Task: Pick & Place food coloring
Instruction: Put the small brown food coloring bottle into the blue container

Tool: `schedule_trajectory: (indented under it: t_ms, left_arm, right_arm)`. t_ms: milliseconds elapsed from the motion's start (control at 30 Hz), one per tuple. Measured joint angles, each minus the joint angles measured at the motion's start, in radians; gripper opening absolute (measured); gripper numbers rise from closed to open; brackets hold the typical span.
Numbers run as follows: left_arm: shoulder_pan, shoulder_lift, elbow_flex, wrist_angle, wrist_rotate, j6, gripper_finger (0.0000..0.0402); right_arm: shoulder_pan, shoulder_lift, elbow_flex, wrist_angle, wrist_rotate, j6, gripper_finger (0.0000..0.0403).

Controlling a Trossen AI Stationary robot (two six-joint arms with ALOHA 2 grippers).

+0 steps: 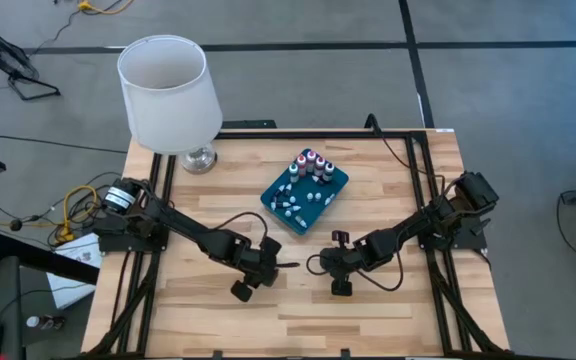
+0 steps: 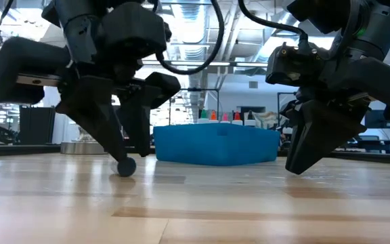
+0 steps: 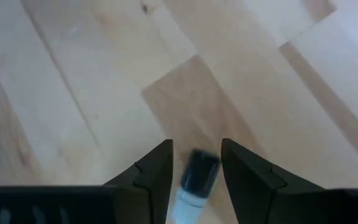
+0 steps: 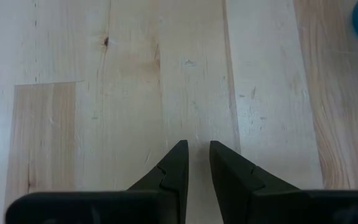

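A teal tray [image 1: 278, 216] sits at the table's middle, toward the far side. Several tiny food coloring bottles stand upright in its far corner [image 1: 314, 165], and others lie in it [image 1: 298, 202]. My left gripper [image 1: 280, 265] is near of the tray, low over the wood, shut on one whitish bottle with a dark cap [image 3: 197, 180]. To its right my right gripper [image 1: 323, 266] points down at bare wood [image 4: 197, 93]. Its fingers are shut to a narrow slit with nothing between them. My left gripper pinches the bottle's whitish body [image 3: 188, 202] between its two fingers, which lie along the bottle. They slant down from the table's left. The dark cap [image 2: 126, 166] sticks out past the fingertips, just at the table top; whether it touches the wood, I cannot tell.
A lamp with a white shade [image 1: 168, 92] stands on its metal foot at the table's far left corner. Black frame rails [image 1: 423, 190] run along the table's edges. Bare wood lies between the grippers and the near edge.
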Motion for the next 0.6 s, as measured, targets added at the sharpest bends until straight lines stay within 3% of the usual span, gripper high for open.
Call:
schedule_trajectory:
  t_ms: [367, 600]
  left_arm:
    - [0.007, 0.000, 0.000, -0.054, 0.081, 0.002, 0.0129]
    - [0.007, 0.000, -0.001, -0.064, 0.068, -0.049, 0.0129]
  right_arm:
    - [0.000, 0.000, 0.000, 0.000, 0.000, 0.000, 0.0059]
    - [0.000, 0.000, 0.000, 0.000, 0.000, 0.000, 0.0059]
